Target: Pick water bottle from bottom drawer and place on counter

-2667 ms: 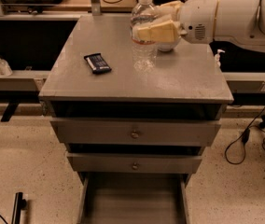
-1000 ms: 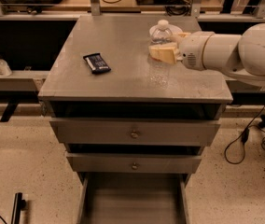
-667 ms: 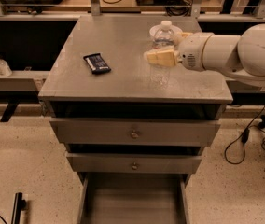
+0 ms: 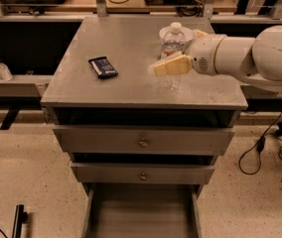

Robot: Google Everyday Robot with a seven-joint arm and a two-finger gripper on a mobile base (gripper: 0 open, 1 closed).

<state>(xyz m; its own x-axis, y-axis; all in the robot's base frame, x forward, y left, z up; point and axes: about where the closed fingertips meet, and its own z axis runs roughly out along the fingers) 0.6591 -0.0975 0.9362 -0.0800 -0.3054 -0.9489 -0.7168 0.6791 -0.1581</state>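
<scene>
The water bottle (image 4: pixel 172 51), clear with a white cap, stands upright on the counter (image 4: pixel 126 43) at its right middle. My gripper (image 4: pixel 176 52) reaches in from the right at bottle height. One tan finger (image 4: pixel 171 65) lies in front of the bottle, away from its wall, and the other shows behind it, so the jaws stand open around the bottle. The bottom drawer (image 4: pixel 143 213) is pulled out below, and its grey floor is bare.
A white bowl (image 4: pixel 184 32) sits just behind the bottle. A dark snack bar (image 4: pixel 103 67) lies on the counter's left half. Two knobbed drawers (image 4: pixel 143 142) sit shut under the top. A cable (image 4: pixel 257 152) trails on the floor at right.
The gripper carried the bottle forward and down onto the counter. Since then the front finger has swung away from the bottle toward the front left.
</scene>
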